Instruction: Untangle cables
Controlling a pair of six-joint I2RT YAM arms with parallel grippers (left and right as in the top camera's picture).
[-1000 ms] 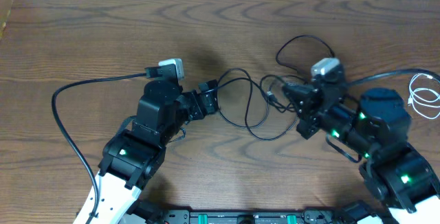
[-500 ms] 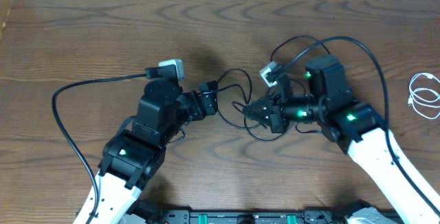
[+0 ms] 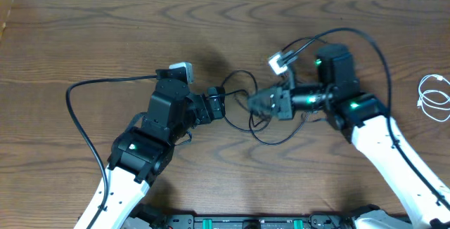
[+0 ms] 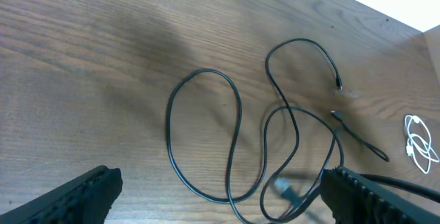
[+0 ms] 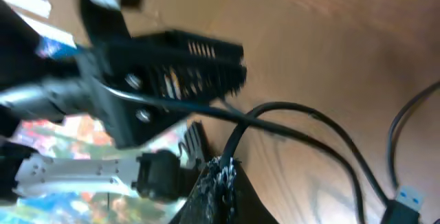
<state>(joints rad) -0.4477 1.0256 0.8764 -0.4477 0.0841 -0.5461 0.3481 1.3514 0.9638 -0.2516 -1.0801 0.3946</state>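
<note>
The black cables (image 3: 240, 73) lie in crossed loops on the wooden table between my two arms. In the left wrist view the black cables (image 4: 240, 114) spread ahead of my left gripper (image 4: 220, 200), and their lowest loops run between its wide-apart fingers without touching them. My left gripper (image 3: 216, 101) is open at the loops' left edge. Facing it across a short gap, my right gripper (image 3: 254, 102) is shut on a black cable. That cable (image 5: 302, 108) leaves the shut right gripper (image 5: 221, 180) and curves off to the right. A short white cable (image 3: 434, 97) lies coiled far right, apart from the others.
The wooden table (image 3: 105, 32) stretches bare towards its far edge. Each arm's own thick black wire (image 3: 84, 92) arches over the table beside it. The white cable (image 4: 418, 138) also shows in the left wrist view, near a pale strip at the table's edge.
My right arm has swung out from the right and reached left into the middle, its gripper staying shut. My left arm has shifted a little to the right.
</note>
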